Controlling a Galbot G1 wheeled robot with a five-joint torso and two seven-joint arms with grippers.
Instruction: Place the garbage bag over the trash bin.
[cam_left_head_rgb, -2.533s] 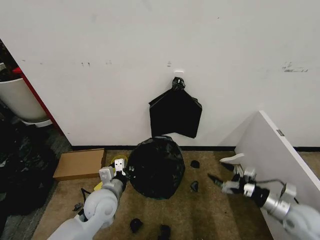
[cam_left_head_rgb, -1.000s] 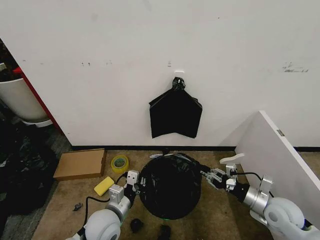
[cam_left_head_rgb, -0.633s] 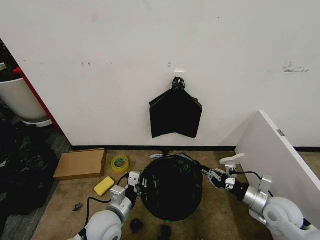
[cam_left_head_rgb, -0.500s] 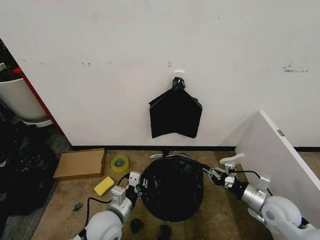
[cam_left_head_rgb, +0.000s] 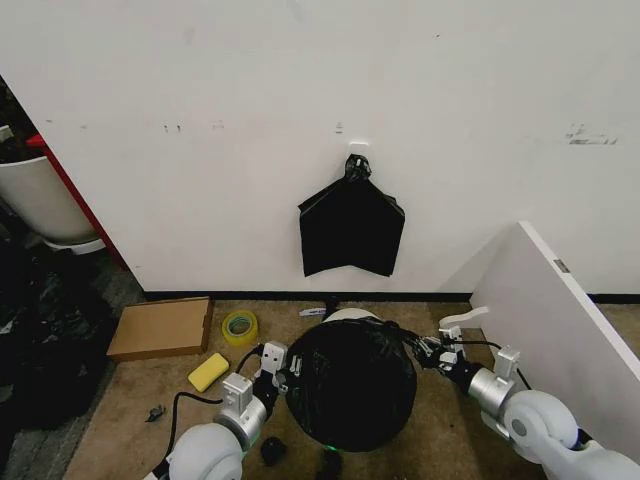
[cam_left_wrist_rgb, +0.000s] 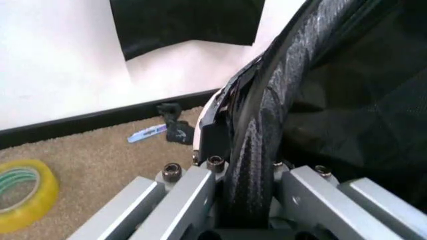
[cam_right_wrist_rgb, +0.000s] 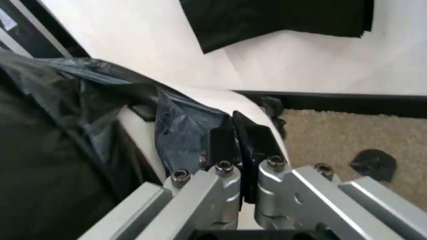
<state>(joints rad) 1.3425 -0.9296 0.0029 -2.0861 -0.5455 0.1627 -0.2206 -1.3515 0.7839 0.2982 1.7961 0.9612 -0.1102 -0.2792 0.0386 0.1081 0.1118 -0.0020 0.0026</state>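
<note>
The glossy black garbage bag (cam_left_head_rgb: 350, 385) hangs stretched between my two grippers, low over the carpet in front of the wall. At its far edge a strip of the cream-white trash bin (cam_left_head_rgb: 347, 314) rim shows; the bag hides the rest. My left gripper (cam_left_head_rgb: 283, 372) is shut on the bag's left edge, and the twisted plastic (cam_left_wrist_rgb: 257, 125) runs between its fingers (cam_left_wrist_rgb: 212, 137). On the bag's right edge my right gripper (cam_left_head_rgb: 425, 350) is shut, pinching a fold (cam_right_wrist_rgb: 180, 127) against the bin's rim (cam_right_wrist_rgb: 220, 102).
A flat black bundle (cam_left_head_rgb: 351, 225) hangs from a wall hook above. Left of the bag lie a cardboard box (cam_left_head_rgb: 160, 327), a yellow tape roll (cam_left_head_rgb: 239, 326) and a yellow sponge (cam_left_head_rgb: 208, 372). A white board (cam_left_head_rgb: 560, 330) leans at the right. Small black scraps (cam_left_head_rgb: 272, 450) dot the carpet.
The right gripper has closed on the bag's right edge. The left gripper has carried the bag right and nearer to me. The bin's rim now shows behind it.
</note>
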